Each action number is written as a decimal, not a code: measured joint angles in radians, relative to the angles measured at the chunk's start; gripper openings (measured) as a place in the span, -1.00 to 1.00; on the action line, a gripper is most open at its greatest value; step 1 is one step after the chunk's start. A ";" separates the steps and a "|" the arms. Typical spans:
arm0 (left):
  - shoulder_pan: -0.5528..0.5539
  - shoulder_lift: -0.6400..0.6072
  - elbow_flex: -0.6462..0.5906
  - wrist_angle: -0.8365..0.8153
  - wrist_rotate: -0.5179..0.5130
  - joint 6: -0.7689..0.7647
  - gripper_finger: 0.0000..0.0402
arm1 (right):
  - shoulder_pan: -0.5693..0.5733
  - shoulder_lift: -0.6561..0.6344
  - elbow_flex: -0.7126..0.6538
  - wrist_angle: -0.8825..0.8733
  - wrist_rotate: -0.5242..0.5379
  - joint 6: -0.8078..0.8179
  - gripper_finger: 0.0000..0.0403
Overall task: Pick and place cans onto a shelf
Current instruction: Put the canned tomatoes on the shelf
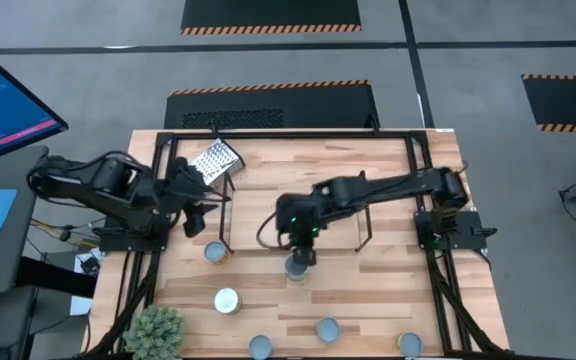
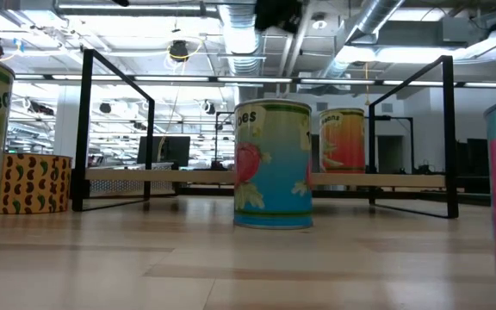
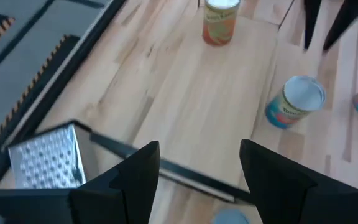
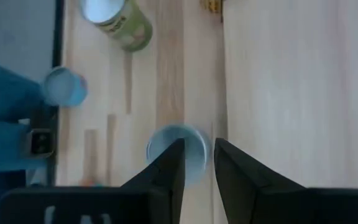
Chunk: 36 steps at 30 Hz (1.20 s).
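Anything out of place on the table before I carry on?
One oddity: a metal grater lies tilted at the shelf's back-left corner, beside the left gripper. It is no can. The cans stand upright, nothing spilled. The right gripper hangs over one can.

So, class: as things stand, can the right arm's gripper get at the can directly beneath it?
Probably yes. The right gripper hangs straight above that can, fingers only narrowly parted, and nothing lies between them. It would likely need to open wider before closing around the can.

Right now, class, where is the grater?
High view: the grater lies at the table's far left, just outside the shelf frame's corner, beside the left gripper.
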 joint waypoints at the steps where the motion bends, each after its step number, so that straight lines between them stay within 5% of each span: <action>1: -0.016 -0.002 0.000 -0.017 0.001 -0.023 0.06 | 0.003 0.027 0.000 0.002 0.002 0.001 -0.42; 16: -0.182 -0.003 -0.018 -0.137 -0.149 -0.196 0.06 | -0.058 0.164 0.055 -0.055 -0.229 0.147 0.09; 36: -0.205 0.001 -0.028 -0.132 -0.178 -0.223 0.06 | -0.046 0.281 0.077 -0.144 -0.248 0.005 0.05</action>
